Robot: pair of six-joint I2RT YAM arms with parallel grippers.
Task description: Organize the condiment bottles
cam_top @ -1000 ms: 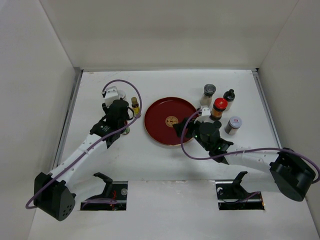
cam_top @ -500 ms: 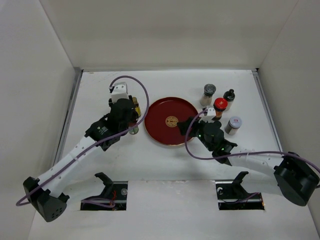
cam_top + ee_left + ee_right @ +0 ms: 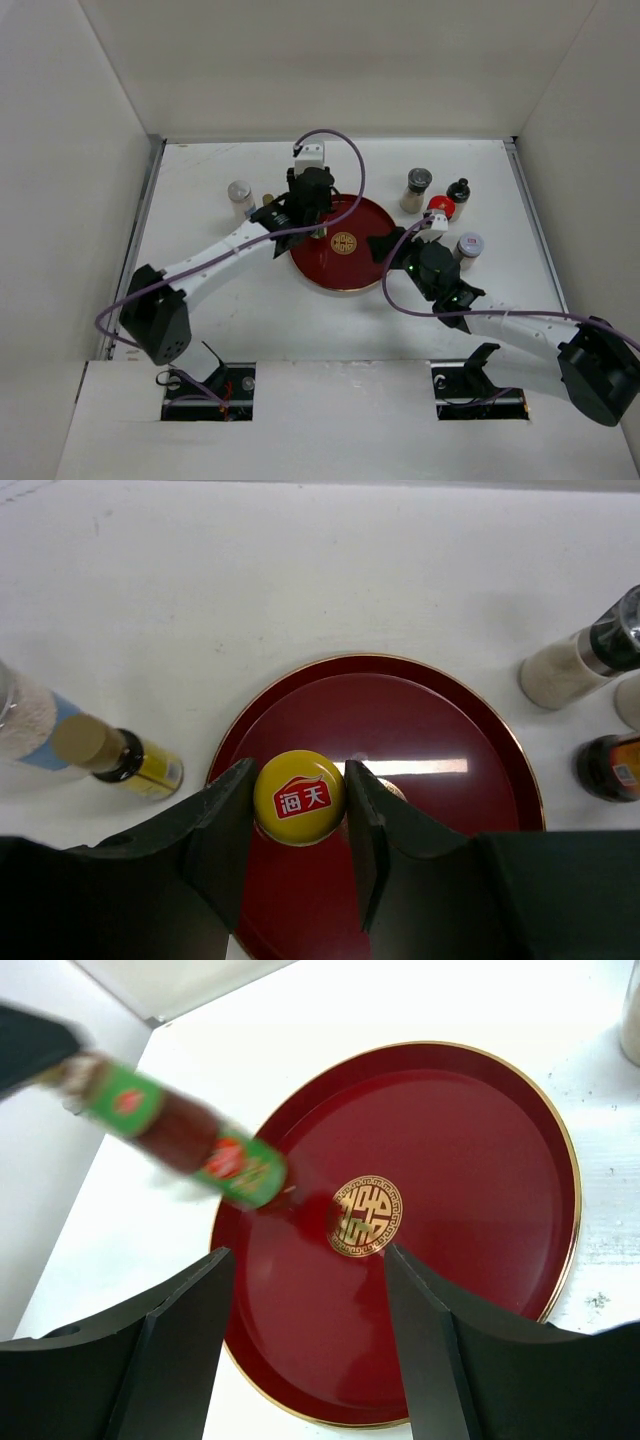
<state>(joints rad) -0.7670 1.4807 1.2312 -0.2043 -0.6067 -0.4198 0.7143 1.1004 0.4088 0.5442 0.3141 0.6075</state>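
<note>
My left gripper (image 3: pixel 314 226) is shut on a yellow-capped bottle (image 3: pixel 299 798) with a green label, over the left part of the round dark-red tray (image 3: pixel 340 270). The bottle shows blurred in the right wrist view (image 3: pixel 190 1145); I cannot tell whether it touches the tray (image 3: pixel 470 1160). My right gripper (image 3: pixel 386 246) is open and empty over the tray's right side (image 3: pixel 308 1260). A white bottle with a blue label (image 3: pixel 240 195) and a small yellow-labelled bottle (image 3: pixel 115 760) stand left of the tray.
Right of the tray stand a grey-capped jar (image 3: pixel 417 188), a black-capped bottle (image 3: pixel 459 190), a red-capped bottle (image 3: pixel 440 208) and a silver-capped jar (image 3: pixel 467 247). The gold emblem (image 3: pixel 364 1215) marks the tray's middle. White walls enclose the table on three sides.
My left arm has swung right, carrying the yellow-capped bottle from the table's left side to over the tray. The white bottle is now uncovered. My right gripper has drawn slightly right.
</note>
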